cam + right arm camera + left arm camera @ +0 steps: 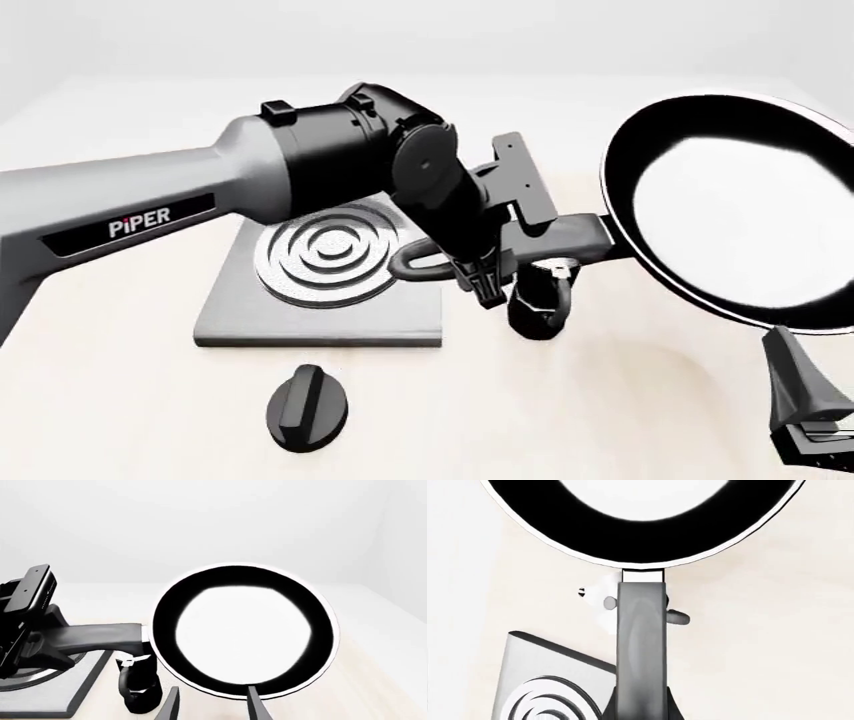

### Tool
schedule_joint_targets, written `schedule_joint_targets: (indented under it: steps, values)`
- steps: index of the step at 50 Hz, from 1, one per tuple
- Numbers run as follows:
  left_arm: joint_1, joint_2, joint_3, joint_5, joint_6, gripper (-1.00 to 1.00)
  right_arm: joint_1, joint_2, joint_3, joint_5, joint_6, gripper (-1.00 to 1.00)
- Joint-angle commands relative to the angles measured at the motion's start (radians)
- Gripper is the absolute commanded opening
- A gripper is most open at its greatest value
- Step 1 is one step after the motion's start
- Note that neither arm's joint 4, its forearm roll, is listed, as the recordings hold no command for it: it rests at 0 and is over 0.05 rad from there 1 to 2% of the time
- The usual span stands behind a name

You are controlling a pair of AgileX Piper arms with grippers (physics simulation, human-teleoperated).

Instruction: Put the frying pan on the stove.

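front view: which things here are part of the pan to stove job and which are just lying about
Part of the job:
- glossy black round frying pan, handle held by the left gripper
- flat square grey metal stove

Just lying about:
- small black-and-silver moka pot
- small black oval knob

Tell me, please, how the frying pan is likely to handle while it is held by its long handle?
Held by the left gripper around the handle's middle, the frying pan probably pulls bowl-down, since the wide bowl sits far from the grip. Its glossy black surface suggests it may slip if the grip loosens. It looks rigid, so it should not flex on the way to the stove.
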Motion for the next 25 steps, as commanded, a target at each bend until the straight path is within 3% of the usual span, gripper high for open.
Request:
schedule_joint_targets:
  steps: [1,25]
  values:
    - [0.036,-0.033,-0.027,-0.015,0.009,-1.00,0.000,0.000,0.000,0.000,0.000,1.00]
    - [0.114,-0.080,-0.038,-0.046,-0.021,-1.00,0.000,0.000,0.000,0.000,0.000,1.00]
